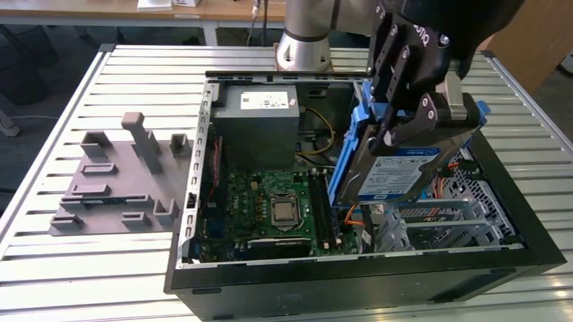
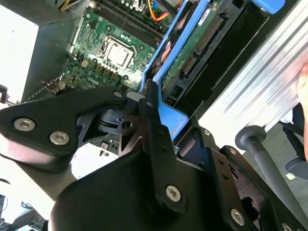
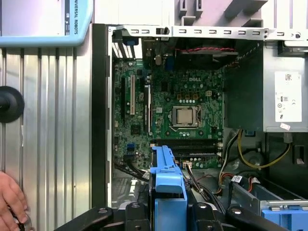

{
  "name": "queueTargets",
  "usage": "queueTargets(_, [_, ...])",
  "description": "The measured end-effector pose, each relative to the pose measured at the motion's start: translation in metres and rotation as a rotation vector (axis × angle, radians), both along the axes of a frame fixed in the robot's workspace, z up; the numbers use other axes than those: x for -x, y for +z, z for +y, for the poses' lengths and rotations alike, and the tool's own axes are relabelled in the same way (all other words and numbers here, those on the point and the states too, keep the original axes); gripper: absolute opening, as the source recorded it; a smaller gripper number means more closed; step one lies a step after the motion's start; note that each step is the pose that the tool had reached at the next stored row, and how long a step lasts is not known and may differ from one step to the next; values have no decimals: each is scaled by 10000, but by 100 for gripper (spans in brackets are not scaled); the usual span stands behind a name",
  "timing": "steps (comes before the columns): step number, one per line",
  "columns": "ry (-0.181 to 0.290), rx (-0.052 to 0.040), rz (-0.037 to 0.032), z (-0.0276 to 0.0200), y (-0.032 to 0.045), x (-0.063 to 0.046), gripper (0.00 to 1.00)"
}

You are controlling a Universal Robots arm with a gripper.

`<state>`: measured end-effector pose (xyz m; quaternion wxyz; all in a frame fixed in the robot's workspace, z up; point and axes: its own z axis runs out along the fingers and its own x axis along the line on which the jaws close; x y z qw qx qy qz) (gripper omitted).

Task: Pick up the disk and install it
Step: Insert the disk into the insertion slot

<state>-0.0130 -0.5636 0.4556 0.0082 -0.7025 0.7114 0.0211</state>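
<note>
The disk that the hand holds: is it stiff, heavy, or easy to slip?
The disk looks like a rigid metal block, so it is probably stiff and heavy for its size. The hand grips its smooth blue rails at a tilt, so it may slip.

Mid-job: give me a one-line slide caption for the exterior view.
The tool grips the blue-railed disk, held steeply tilted over the open computer case on the slatted table.

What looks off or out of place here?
The disk is not seated: the gripper holds it steeply tilted, with its lower end dipping into the open computer case. Also odd: in the first wrist view a person's hand is over the table beside the case. No damage or spills visible.
</note>
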Motion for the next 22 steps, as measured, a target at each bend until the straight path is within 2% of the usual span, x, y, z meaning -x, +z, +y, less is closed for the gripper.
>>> queueTargets(12, [0,1,2,-32,-16,-342,36])
queueTargets(16, [0,1,26,-33,-16,-451,36])
queueTargets(22, [-1,1,28,-33,-16,-560,36])
